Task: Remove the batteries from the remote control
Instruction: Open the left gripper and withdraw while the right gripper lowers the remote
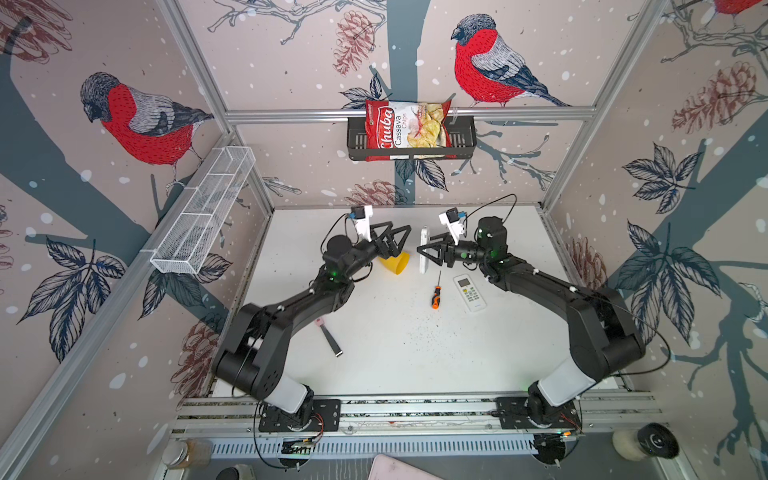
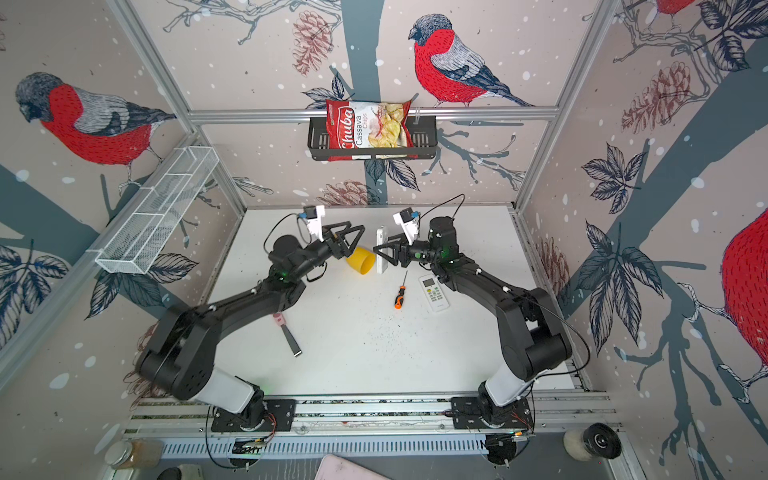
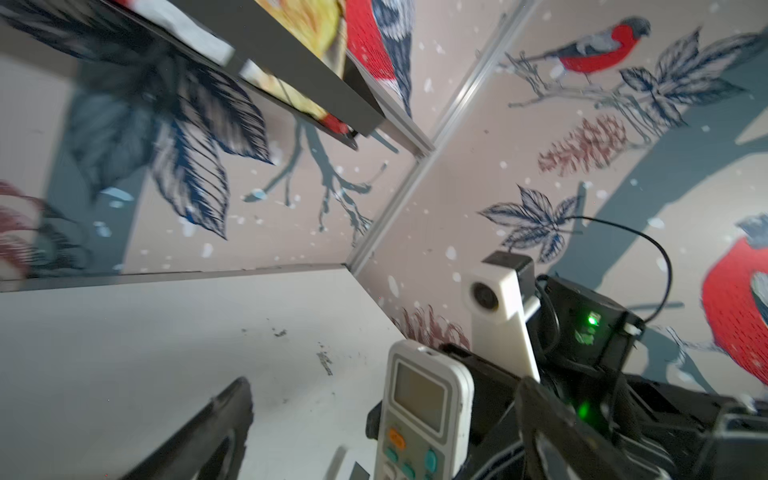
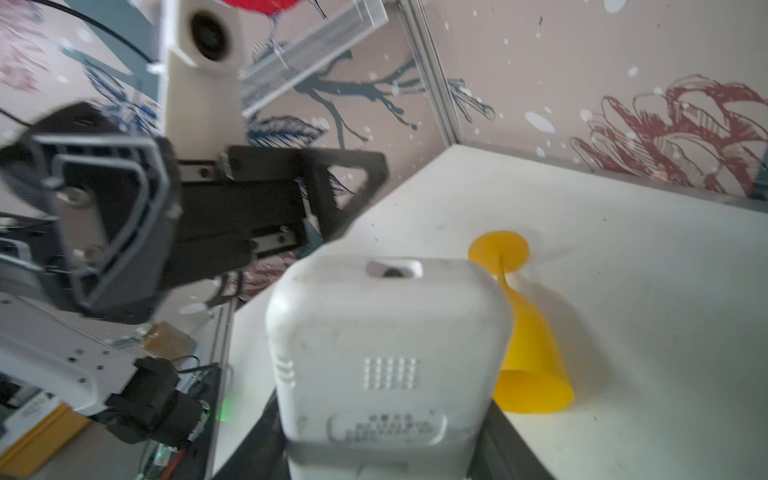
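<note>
White remote clamped on edge in right pincer, jaws approx half apart, btn face twd left pincer. Left pincer gapes fully, empty, near remote; yellow goblet lies on its side below it; batteries not discernible.

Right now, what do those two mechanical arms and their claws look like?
The left arm and right arm are black jointed links, each with a white segment near the base. The left gripper and right gripper are black, with two triangular open-frame fingers apiece. A white camera bracket sits on each wrist, a thin black cable loops off it, and a green light glows on the joints.
</note>
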You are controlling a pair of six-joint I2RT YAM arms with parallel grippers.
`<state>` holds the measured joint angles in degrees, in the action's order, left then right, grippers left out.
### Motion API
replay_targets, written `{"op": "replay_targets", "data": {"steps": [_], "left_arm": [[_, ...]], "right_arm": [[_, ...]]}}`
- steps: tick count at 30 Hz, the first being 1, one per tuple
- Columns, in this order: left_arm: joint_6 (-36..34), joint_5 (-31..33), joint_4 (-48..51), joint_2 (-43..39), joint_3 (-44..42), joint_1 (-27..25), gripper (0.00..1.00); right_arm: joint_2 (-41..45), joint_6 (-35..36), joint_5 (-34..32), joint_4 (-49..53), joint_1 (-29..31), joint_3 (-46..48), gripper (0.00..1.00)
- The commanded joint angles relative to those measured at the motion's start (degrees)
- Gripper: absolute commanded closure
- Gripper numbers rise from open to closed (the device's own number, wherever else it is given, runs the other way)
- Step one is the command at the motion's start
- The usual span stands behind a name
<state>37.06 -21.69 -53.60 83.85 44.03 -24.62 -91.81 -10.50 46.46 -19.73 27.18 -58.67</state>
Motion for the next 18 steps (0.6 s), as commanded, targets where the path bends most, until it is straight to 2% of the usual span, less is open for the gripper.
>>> {"op": "replay_targets", "data": {"steps": [1, 5, 9, 14, 18], "left_arm": [[0.2, 17.41, 3.64, -6.94, -5.76, -0.18, 0.02], [1.17, 30.14, 7.9, -15.57, -13.25, -0.43, 0.02], [-0.13, 36.98, 11.96, -19.58, -15.63, -0.34, 0.03], [-1.31, 39.83, 17.18, -18.55, -14.16, 0.25, 0.02], [0.93, 35.91, 17.8, -16.41, -14.45, 3.61, 0.03]], "right_arm": [[1.36, 10.16, -12.78, 16.18, 3.82, -2.26, 0.7], [0.5, 14.58, -22.85, 24.67, 10.24, -5.9, 0.65], [-3.88, 17.28, -30.63, 30.69, 15.64, -10.89, 0.65], [-12.75, 19.87, -36.35, 38.28, 20.45, -19.0, 0.65], [-18.61, 20.6, -39.24, 40.67, 22.51, -23.05, 0.67]]}}
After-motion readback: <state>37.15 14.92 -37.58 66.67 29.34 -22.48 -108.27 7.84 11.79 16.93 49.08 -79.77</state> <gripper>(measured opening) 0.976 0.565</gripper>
